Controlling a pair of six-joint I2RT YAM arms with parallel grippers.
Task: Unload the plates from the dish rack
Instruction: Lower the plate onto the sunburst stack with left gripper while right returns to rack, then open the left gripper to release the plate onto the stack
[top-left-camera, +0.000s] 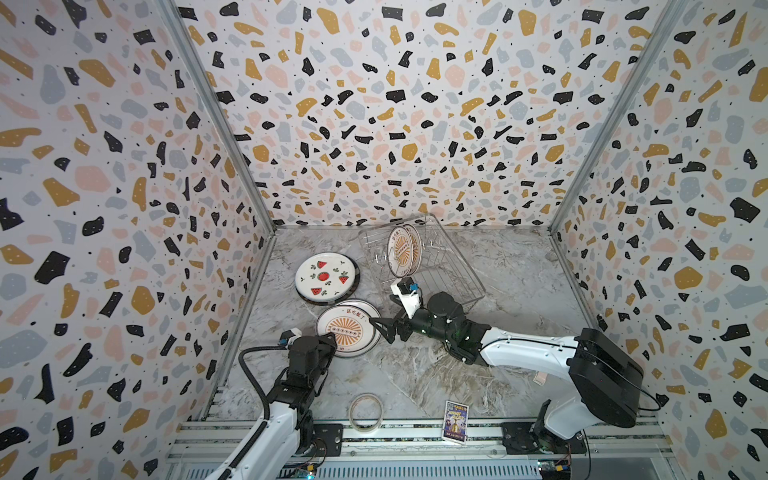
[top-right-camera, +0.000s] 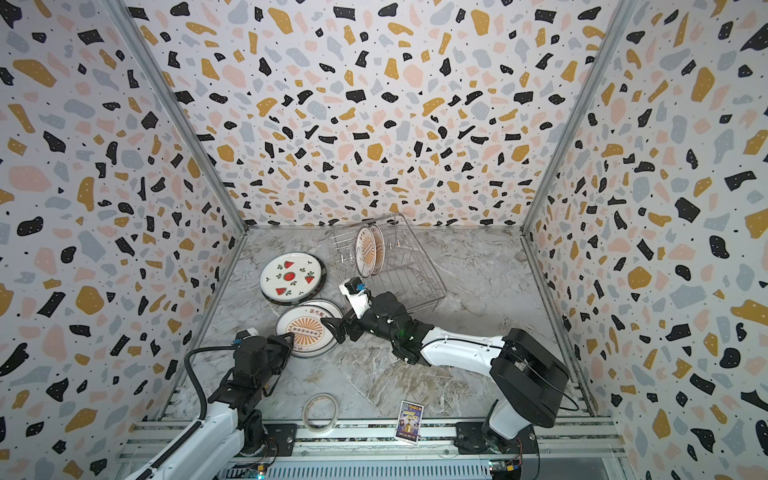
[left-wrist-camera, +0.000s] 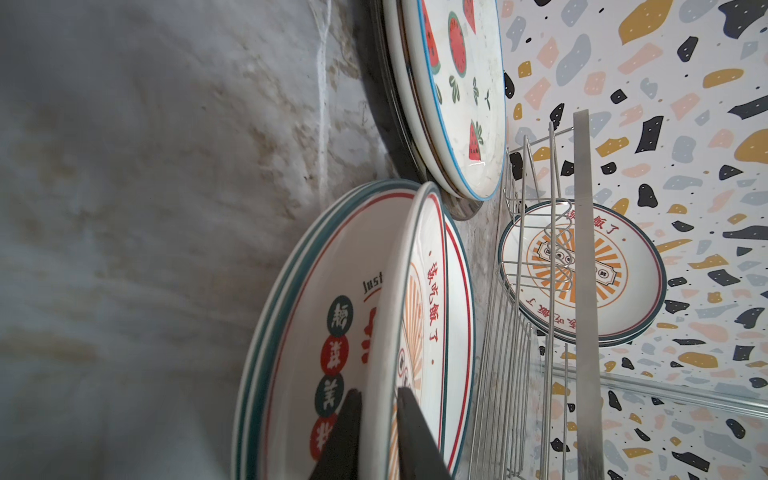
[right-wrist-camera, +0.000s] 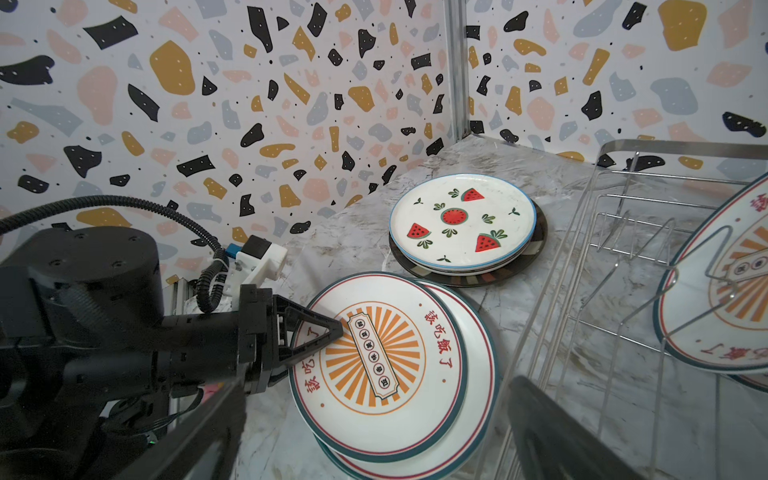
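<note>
The left claw (left-wrist-camera: 377, 395) is narrow, its two black fingers (left-wrist-camera: 415, 436) straddling the near rim of the sunburst plate (top-left-camera: 348, 329), one above and one below; whether it truly pinches or merely brackets the rim I cannot tell. An edge hold suits a thin, glazed, slippery disc. The plate rests slightly off-centre on a red-lettered plate (left-wrist-camera: 332, 345), so this looks like a set-down onto the stack. Just beyond, the watermelon plate (top-left-camera: 326, 276) tops its own pile, with a dark plate (right-wrist-camera: 457, 281) at the bottom. The right claw (top-left-camera: 382, 330) hangs wide and empty between the near stack and the dish rack (top-left-camera: 455, 272). The rack is a shiny wire basket on the marbled surface (top-left-camera: 415, 386), and its prongs keep two more sunburst plates (top-left-camera: 402, 250) upright at its far end.
</note>
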